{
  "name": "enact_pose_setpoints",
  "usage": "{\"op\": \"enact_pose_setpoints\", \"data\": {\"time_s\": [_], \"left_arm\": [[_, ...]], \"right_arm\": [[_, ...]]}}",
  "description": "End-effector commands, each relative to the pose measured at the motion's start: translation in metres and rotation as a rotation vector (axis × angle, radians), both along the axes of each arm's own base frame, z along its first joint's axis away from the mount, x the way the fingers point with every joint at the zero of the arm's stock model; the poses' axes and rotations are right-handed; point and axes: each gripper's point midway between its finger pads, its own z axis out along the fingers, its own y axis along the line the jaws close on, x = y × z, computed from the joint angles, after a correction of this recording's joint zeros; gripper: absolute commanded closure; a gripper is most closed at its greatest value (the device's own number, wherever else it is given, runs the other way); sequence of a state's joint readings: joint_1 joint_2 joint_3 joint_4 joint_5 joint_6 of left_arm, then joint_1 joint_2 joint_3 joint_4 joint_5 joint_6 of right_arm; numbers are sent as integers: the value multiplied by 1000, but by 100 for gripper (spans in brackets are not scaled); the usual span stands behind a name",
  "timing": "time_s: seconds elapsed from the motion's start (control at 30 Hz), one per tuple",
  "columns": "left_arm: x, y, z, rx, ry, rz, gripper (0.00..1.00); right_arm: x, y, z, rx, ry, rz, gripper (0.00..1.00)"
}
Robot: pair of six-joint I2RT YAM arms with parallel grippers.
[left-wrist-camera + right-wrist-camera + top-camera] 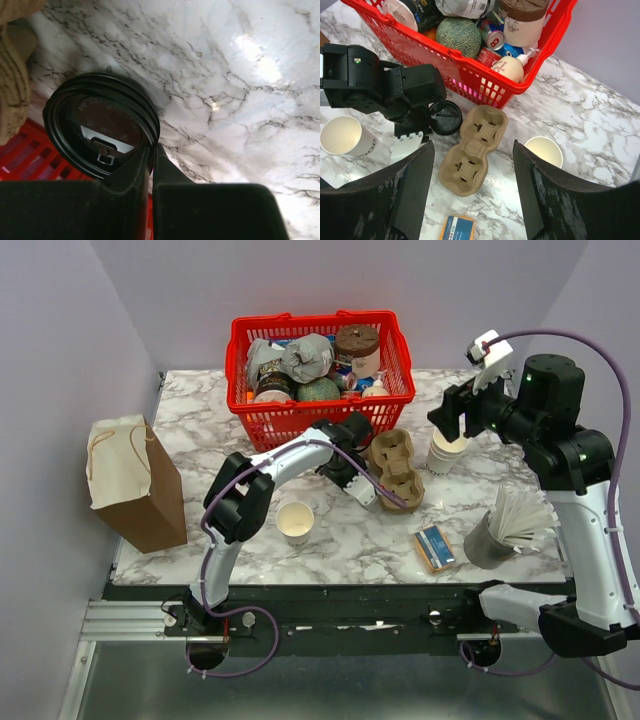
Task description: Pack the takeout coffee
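Note:
No cup with a dome lid is in view. A lidless white paper cup with dark print stands open on the marble table; it also shows in the right wrist view. My left gripper is shut on the rim of a loose black round lid, holding it low over the table between the red basket and the brown pulp cup carrier. The right wrist view shows that lid beside the carrier. My right gripper is open and empty, high above the stack of cream cups.
The red basket of groceries stands at the back. A stack of lidless cream cups is right of the carrier. A brown paper bag stands at the left. A blue-and-orange box and a grey holder of white papers are front right.

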State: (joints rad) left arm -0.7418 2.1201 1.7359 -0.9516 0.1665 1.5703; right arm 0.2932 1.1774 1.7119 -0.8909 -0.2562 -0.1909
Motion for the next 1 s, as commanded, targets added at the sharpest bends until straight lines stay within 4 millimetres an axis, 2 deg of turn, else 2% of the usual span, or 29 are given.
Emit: {"op": "enact_pose_setpoints", "data": {"time_s": [0.0,0.27,0.4,0.6,0.7,0.83,0.87,0.93,0.97], "left_arm": [[5,-1,6,11,-1,-11,90],[2,-3,10,6,23,15,99],[2,-8,21,-25,37,55,100],[-6,-17,58,-104,92,124,100],[-22,-18,73,-130,155,137,100],[-45,-15,98,-173,258,240,100],[-51,-15,114,-214,269,260,100],[-62,-16,130,-296,345,312,100],[-69,-13,149,-348,364,367,100]], "right_arm": [[4,0,8,11,-21,-1,28],[8,3,10,10,-22,6,28],[11,3,11,9,-23,5,28],[14,6,12,14,-20,14,28],[18,8,14,16,-20,18,28],[22,10,16,21,-19,23,28],[21,11,17,23,-22,27,28],[22,13,13,24,-12,37,28],[22,14,10,23,-2,41,28]]}}
